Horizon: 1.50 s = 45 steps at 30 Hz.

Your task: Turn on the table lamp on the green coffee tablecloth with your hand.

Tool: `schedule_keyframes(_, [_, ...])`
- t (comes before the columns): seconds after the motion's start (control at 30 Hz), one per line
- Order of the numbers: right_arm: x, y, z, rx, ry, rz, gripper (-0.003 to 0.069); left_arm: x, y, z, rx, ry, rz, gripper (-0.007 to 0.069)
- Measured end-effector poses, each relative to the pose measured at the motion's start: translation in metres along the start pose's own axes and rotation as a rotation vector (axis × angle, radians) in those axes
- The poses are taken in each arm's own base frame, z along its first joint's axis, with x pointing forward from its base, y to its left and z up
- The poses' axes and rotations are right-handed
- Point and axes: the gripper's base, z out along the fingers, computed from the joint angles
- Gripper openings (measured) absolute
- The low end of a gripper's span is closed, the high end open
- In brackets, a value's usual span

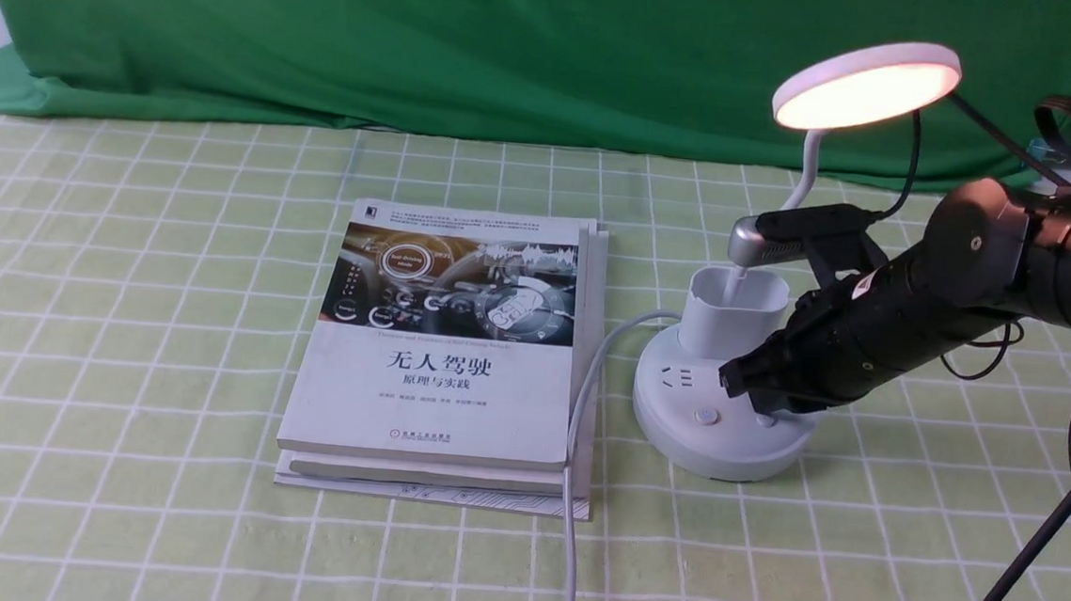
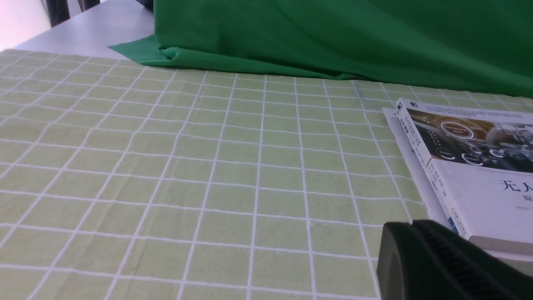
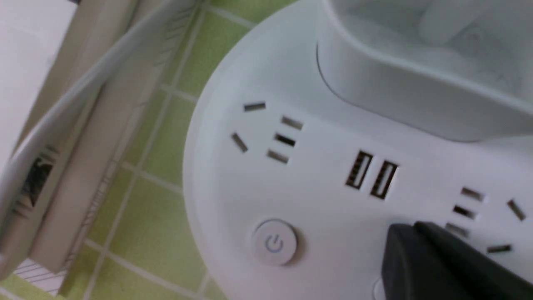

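1. The right gripper slants down onto the lamp. Its black fingers sit on the front of the round base, over a small button whose rim just shows beneath them. Whether they press it I cannot tell.
2. The power button lies just beside the fingers, clear of them. The USB slots lie just past them, towards the holder.
3. Only one dark block shows, and these fingers are together.
4. Only the front view shows the head glowing warm. Only the right wrist view shows the base's slots close up.
5. The lamp stands upright on the cloth, long axis vertical. The neck rises from the holder and curves, and the disc head tilts its lit face down towards the robot.
6. The cord runs from the base away from the fingers, along the books.
7. The left gripper shows one black piece near the books, over the cloth. Its fingers are together.
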Motion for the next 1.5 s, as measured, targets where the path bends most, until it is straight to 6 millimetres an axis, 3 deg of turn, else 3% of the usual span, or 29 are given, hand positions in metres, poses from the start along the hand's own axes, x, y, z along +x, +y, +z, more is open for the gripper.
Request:
schedule_keyframes(0.23, [-0.004,0.004,-0.025,-0.002,-0.040,-0.013,0.0031,0.000,0.000,0.000,0.000,0.000,0.000,0.0003])
schedule_keyframes(0.43, [0.011,0.007,-0.035,-0.012,-0.002,-0.015,0.0031,0.000,0.000,0.000,0.000,0.000,0.000,0.0003])
schedule_keyframes(0.73, [0.062,0.017,-0.080,-0.003,-0.043,0.012,0.0031,0.000,0.000,0.000,0.000,0.000,0.000,0.0003])
schedule_keyframes(0.77, [0.075,0.021,-0.100,-0.001,-0.087,0.028,0.0031,0.000,0.000,0.000,0.000,0.000,0.000,0.0003])
schedule_keyframes(1.03, [0.133,0.036,-0.163,-0.016,-0.242,0.099,0.0034,0.000,0.000,0.000,0.000,0.000,0.000,0.0003])
schedule_keyframes(1.1, [0.138,0.038,-0.169,-0.021,-0.249,0.107,0.0036,0.000,0.000,0.000,0.000,0.000,0.000,0.0003])
schedule_keyframes(1.13, [0.150,0.042,-0.183,-0.032,-0.270,0.114,0.0037,0.000,0.000,0.000,0.000,0.000,0.000,0.0003])
schedule_keyframes(1.33, [0.168,0.049,-0.218,-0.039,-0.425,0.100,0.0050,0.000,0.000,0.000,0.000,0.000,0.000,0.0003])
schedule_keyframes(1.5, [0.177,0.052,-0.235,-0.039,-0.520,0.087,0.0068,0.000,0.000,0.000,0.000,0.000,0.000,0.0003])
